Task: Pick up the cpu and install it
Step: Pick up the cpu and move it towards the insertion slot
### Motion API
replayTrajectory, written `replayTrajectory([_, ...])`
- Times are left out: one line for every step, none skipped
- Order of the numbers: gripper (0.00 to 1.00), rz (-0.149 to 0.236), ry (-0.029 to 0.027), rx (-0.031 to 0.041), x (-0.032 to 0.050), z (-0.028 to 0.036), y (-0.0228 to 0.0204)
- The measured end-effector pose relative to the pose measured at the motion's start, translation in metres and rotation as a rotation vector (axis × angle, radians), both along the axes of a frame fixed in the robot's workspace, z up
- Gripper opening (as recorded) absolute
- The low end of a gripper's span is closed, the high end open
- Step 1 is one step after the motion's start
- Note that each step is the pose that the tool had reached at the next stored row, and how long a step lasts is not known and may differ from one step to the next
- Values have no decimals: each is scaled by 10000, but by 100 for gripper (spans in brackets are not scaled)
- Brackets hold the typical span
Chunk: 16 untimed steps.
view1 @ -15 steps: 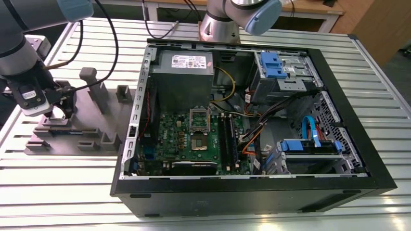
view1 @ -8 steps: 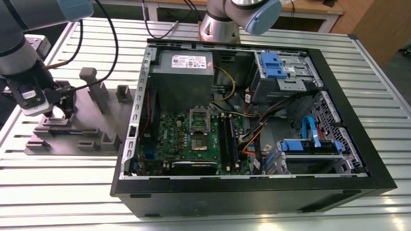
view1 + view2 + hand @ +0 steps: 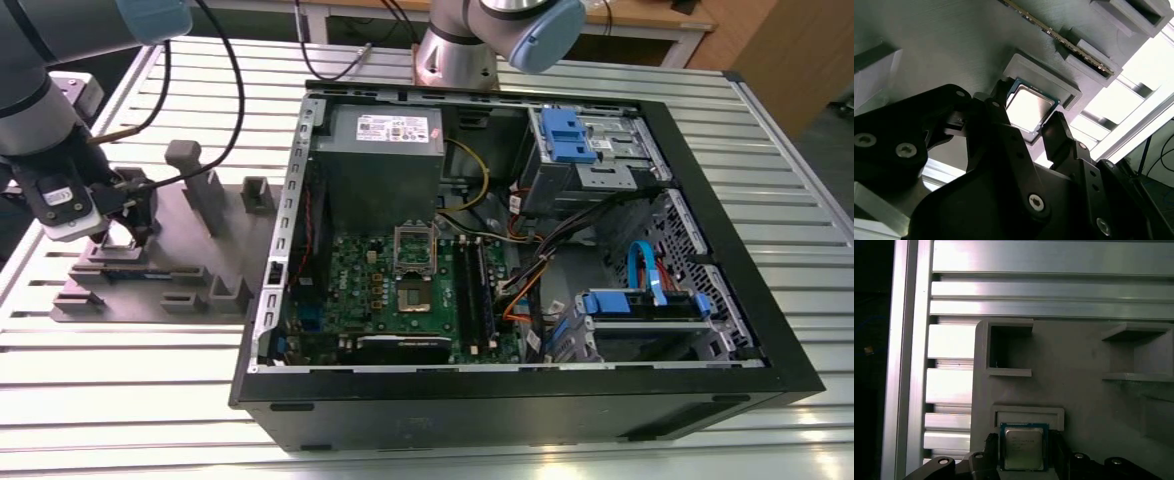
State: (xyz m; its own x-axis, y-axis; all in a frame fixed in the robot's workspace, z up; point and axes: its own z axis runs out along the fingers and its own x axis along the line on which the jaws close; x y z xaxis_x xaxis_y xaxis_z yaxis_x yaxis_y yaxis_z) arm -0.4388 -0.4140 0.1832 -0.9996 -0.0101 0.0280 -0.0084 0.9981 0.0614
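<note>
- Your gripper [image 3: 118, 238] is down on the grey fixture [image 3: 160, 278], at the end of the fixture that lies farthest from the open computer case [image 3: 534, 405].
- The cpu [image 3: 1029, 106] lies flat in a shallow square recess of the grey fixture, silver top facing up. You see it in both wrist views [image 3: 1024, 447].
- The jaws stand apart, one on each side of the cpu. The fingers [image 3: 1059, 136] sit just beside two opposite edges of the chip, which rests in its recess.
- In the second wrist view, a thin memory stick [image 3: 1054, 34] stands on edge in slots of the fixture, near the cpu's recess.
- The fixture rests on the slatted aluminium table [image 3: 134, 385], just beside the case on the exterior view's left.
- The green motherboard [image 3: 360, 270] lies inside the case, well apart from the fixture and the cpu.
</note>
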Motion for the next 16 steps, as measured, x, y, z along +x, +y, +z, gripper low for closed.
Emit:
replayTrajectory([55,0,0,1,0,0,0])
replayTrajectory([55,0,1,-1,0,5,0])
replayTrajectory([55,0,0,0,0,7,0])
replayTrajectory([55,-1,0,0,0,8,0])
replayTrajectory([55,0,-1,1,0,8,0])
replayTrajectory([55,-1,-1,1,0,8,0])
replayTrajectory([55,0,1,0,-1,9,0])
replayTrajectory([55,-1,4,-2,-6,11,0])
replayTrajectory([55,-2,4,-2,-12,11,0])
replayTrajectory([55,-1,3,-1,-14,10,0])
replayTrajectory([55,0,2,-1,-13,10,0])
replayTrajectory([55,0,1,0,-14,7,0])
replayTrajectory([55,0,2,-1,-14,6,0])
replayTrajectory([55,0,1,-1,-14,5,0])
replayTrajectory([55,0,0,-1,-14,3,0])
replayTrajectory([55,0,-1,0,-14,0,0])
